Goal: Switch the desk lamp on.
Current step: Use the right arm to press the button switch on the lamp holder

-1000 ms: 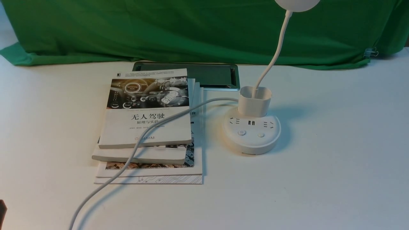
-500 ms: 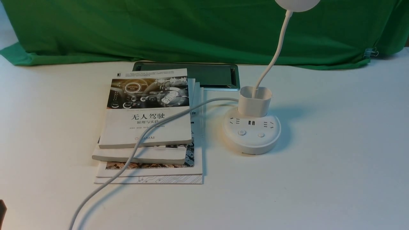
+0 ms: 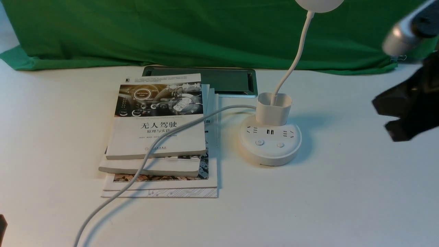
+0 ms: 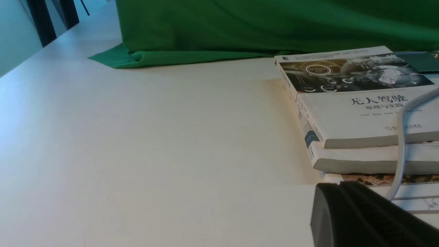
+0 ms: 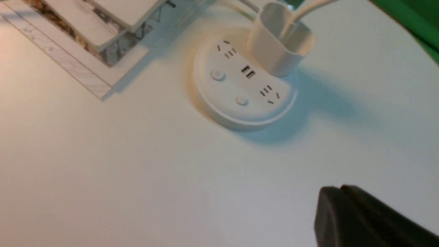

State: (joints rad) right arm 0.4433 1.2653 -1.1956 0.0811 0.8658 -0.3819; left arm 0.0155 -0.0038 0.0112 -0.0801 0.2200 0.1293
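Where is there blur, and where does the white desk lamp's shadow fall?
Front view: the black right gripper is smeared by blur; the white desk lamp with round base is sharp, its soft shadow falling rightward on the white table. Right wrist view: everything slightly soft. Left wrist view: the stacked white books are sharp, the dark left gripper less so.

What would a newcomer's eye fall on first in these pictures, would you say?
The white desk lamp stands right of centre on the table, its gooseneck rising past the top edge. Its cord trails across a stack of books to its left, before a green cloth. The blurred right gripper hangs at the right edge.
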